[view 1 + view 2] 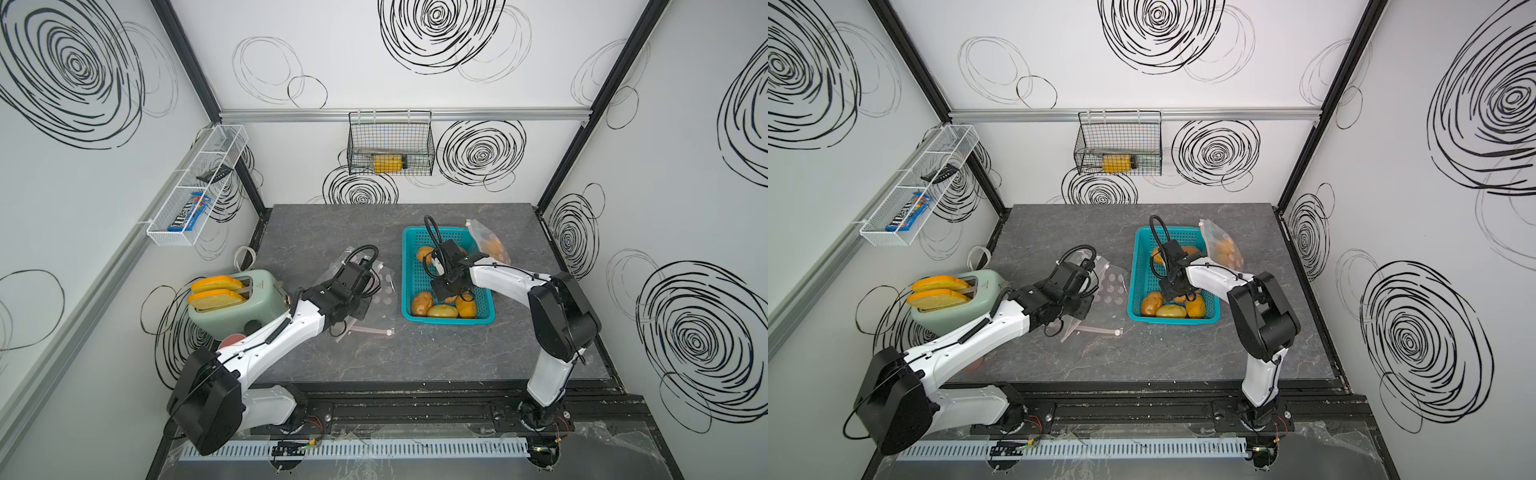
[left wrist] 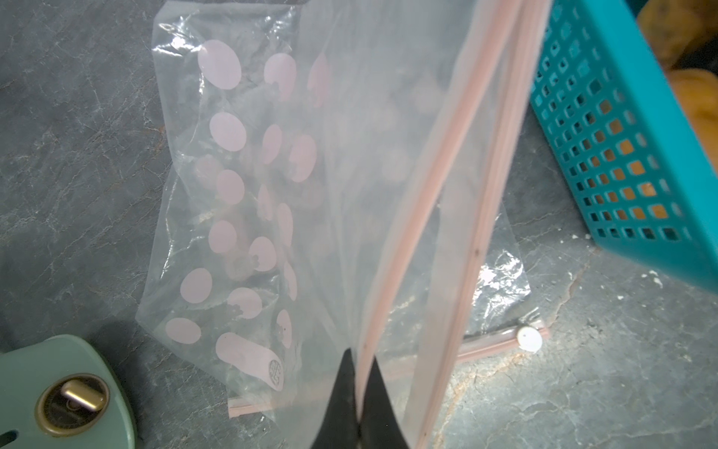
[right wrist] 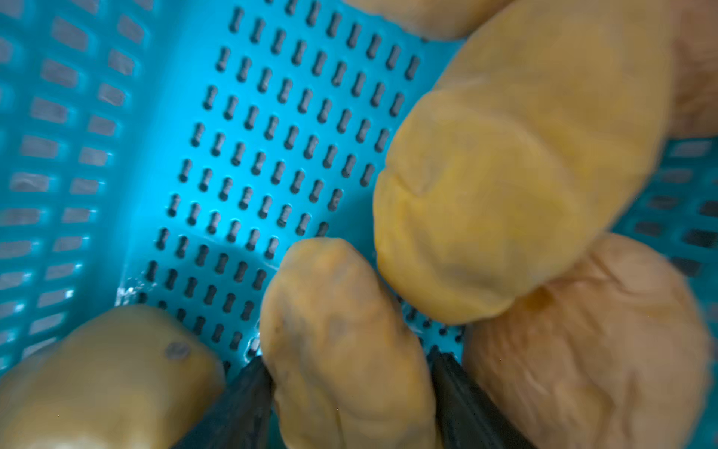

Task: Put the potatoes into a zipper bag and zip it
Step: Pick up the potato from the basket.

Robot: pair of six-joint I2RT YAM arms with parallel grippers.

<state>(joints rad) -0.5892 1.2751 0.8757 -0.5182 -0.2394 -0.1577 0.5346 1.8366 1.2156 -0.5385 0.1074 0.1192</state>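
Note:
My left gripper (image 2: pixel 361 363) is shut on the pink zipper edge of a clear zipper bag (image 2: pixel 272 186) with pink dots, which it holds up off the table left of the teal basket (image 1: pixel 409 274). In a top view the left gripper (image 1: pixel 355 309) sits between the toaster and the basket. My right gripper (image 3: pixel 349 361) reaches down into the basket, its fingers pressed against both sides of a small wrinkled potato (image 3: pixel 342 311). Three more potatoes (image 1: pixel 442 311) lie at the basket's near end. Others (image 1: pixel 426 252) lie at the far end, partly hidden by the right gripper (image 1: pixel 451 297).
A second clear bag (image 1: pixel 488 245) holding potatoes leans by the basket's far right corner. Another flat bag with a white slider (image 2: pixel 530 339) lies under the held one. A green toaster (image 1: pixel 241 303) with toast stands at the left. Wire racks (image 1: pixel 390 145) hang on the walls.

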